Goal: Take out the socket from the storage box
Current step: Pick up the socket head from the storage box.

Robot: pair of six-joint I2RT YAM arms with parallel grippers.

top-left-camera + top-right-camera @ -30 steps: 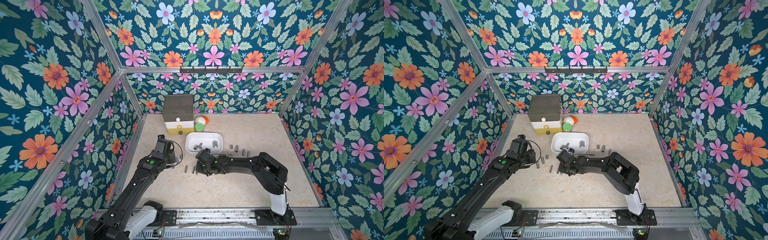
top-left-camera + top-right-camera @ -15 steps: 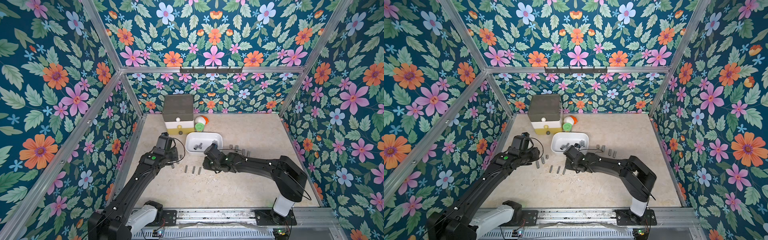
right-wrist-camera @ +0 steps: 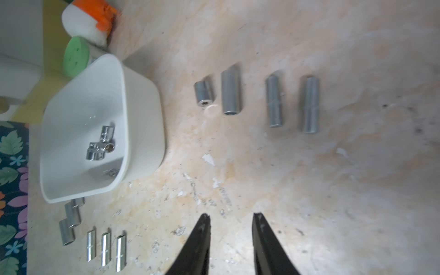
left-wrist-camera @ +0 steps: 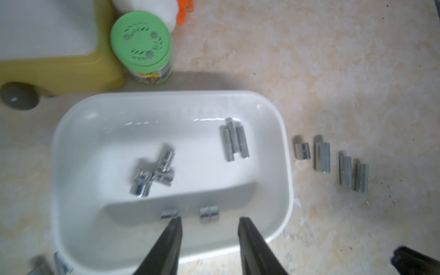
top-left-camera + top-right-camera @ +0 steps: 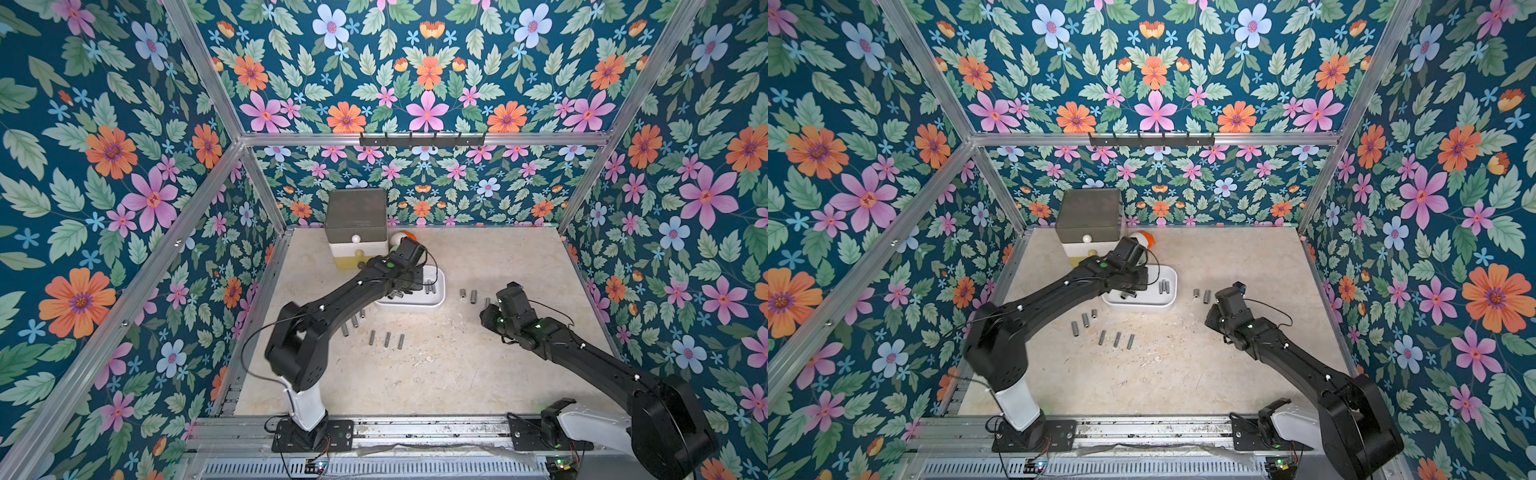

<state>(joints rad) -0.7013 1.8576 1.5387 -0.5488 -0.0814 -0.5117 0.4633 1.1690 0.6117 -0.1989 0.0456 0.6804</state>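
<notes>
The white storage box lies mid-table in both top views. Inside it the left wrist view shows a shiny socket cluster, three long sockets and two small ones by the near wall. My left gripper hovers open over that near wall, its fingertips straddling one small socket without gripping it. To the right of the box, my right gripper is open over bare table, holding nothing. Several more sockets lie outside the box on its right and left front.
A grey, white and yellow drawer tower stands at the back, just behind the box. A green-lidded jar and a white and orange object sit beside it. Floral walls close in the left, right and back sides.
My left arm has swung from left of the box to over it. My right arm has pulled back from the table's middle to the right side, its jaws a little wider.
</notes>
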